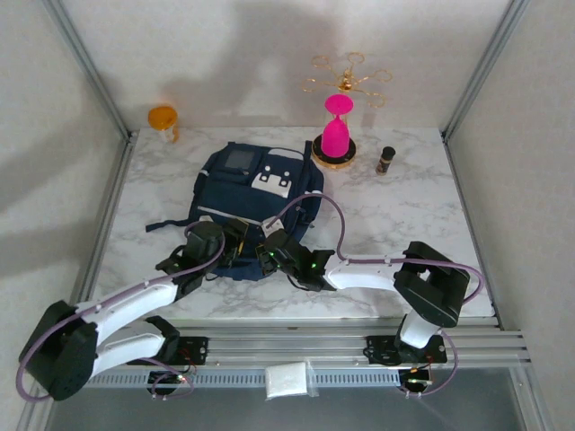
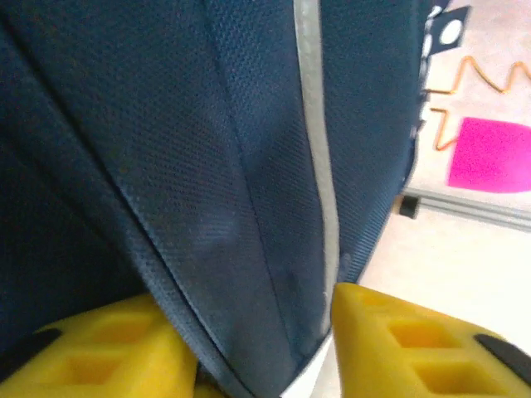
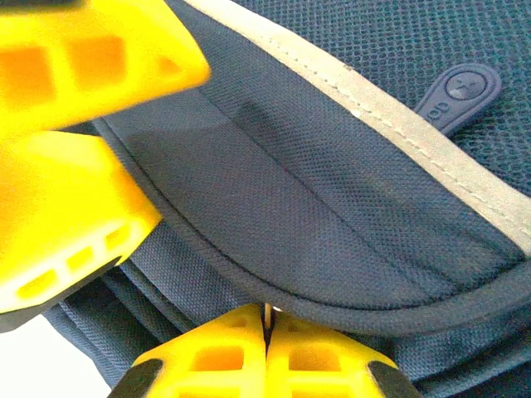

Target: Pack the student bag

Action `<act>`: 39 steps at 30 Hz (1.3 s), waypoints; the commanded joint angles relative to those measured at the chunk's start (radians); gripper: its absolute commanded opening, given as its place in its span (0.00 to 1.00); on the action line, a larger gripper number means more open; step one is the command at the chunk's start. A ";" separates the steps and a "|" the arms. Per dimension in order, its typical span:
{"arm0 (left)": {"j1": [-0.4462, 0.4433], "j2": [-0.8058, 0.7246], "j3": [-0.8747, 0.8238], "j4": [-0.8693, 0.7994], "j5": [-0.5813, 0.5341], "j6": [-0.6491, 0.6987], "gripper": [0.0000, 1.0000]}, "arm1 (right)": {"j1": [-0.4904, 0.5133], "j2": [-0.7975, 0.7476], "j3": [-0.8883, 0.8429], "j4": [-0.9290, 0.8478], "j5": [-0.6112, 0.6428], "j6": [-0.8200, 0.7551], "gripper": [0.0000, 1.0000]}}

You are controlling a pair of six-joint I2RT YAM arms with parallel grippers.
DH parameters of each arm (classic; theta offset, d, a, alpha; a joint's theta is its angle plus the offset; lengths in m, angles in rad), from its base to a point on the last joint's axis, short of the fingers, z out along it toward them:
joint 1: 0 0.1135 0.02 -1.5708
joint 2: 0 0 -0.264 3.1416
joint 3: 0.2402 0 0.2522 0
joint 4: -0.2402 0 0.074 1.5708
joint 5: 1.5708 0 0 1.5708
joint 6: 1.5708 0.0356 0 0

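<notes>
Student bag (image 1: 256, 193) lies mid-surface (image 1: 404, 206), right fingers (image 3: 232, 361) closed, seemingly pinching its piped rim, left fingers (image 2: 398, 332) apart astride a fold, grip unclear; spread the rims steadily; right wrist view gives the zip tab (image 3: 460, 91), top view both arms meeting at the bag's near edge.

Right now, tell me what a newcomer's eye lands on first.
The navy bag in the middle, with the left tool and right tool at its near edge. Behind it to the right, a hot-pink goblet on a gold base; an orange cup at the back left.
</notes>
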 commanded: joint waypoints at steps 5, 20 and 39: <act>0.007 0.029 0.097 -0.084 -0.195 0.056 0.01 | 0.004 -0.069 -0.013 -0.128 0.209 -0.021 0.00; 0.181 -0.090 0.073 -0.234 -0.137 0.226 0.00 | -0.229 -0.161 -0.042 -0.219 0.106 -0.169 0.00; 0.185 -0.067 0.161 -0.248 -0.074 0.361 0.27 | -0.242 -0.145 0.099 -0.346 0.041 -0.139 0.27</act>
